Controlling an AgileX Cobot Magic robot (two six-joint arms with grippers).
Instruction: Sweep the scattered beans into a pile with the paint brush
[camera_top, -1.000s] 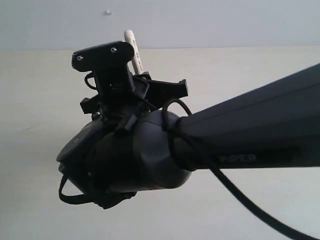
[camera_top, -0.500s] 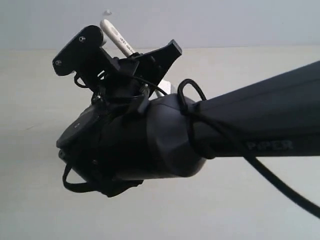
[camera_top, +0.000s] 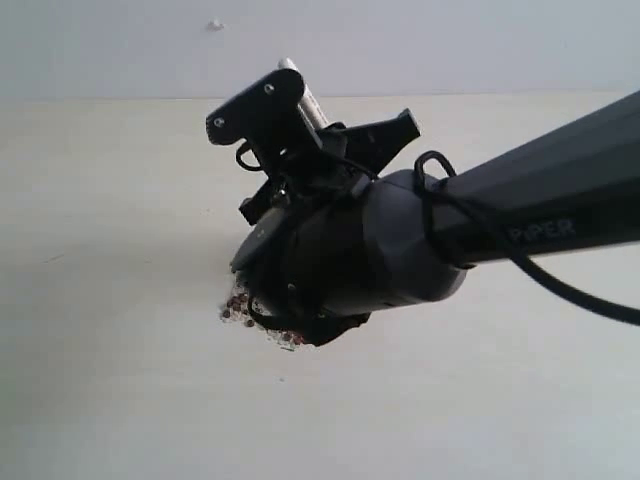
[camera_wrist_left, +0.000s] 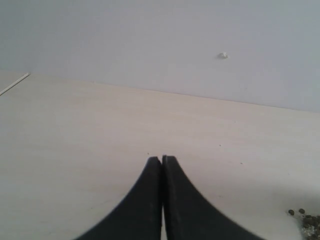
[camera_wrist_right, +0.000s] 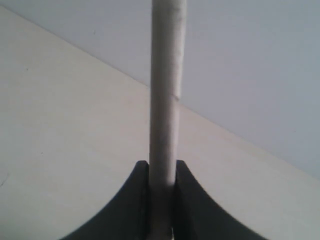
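My right gripper (camera_wrist_right: 162, 167) is shut on the pale handle of the paint brush (camera_wrist_right: 165, 90), which runs straight out between the two fingers. In the exterior view the right arm fills the middle. Only the handle's tip (camera_top: 298, 78) shows above the black wrist, and the bristles are hidden behind it. A clump of small reddish-brown beans (camera_top: 238, 304) with whitish grains lies on the table just under the wrist's lower left edge. A few more beans (camera_wrist_left: 304, 219) show in the left wrist view. My left gripper (camera_wrist_left: 161, 161) is shut with nothing in it, above bare table.
The pale wooden table (camera_top: 100, 220) runs back to a grey wall (camera_top: 450, 40) with a small white mark (camera_top: 215, 24). The right arm's black forearm (camera_top: 560, 220) and a cable (camera_top: 560, 290) cross the right half of the exterior view.
The right arm has swung to the right and drawn back, and the brush handle's tilt has changed. A clump of beans now shows below the wrist. The left gripper stays shut.
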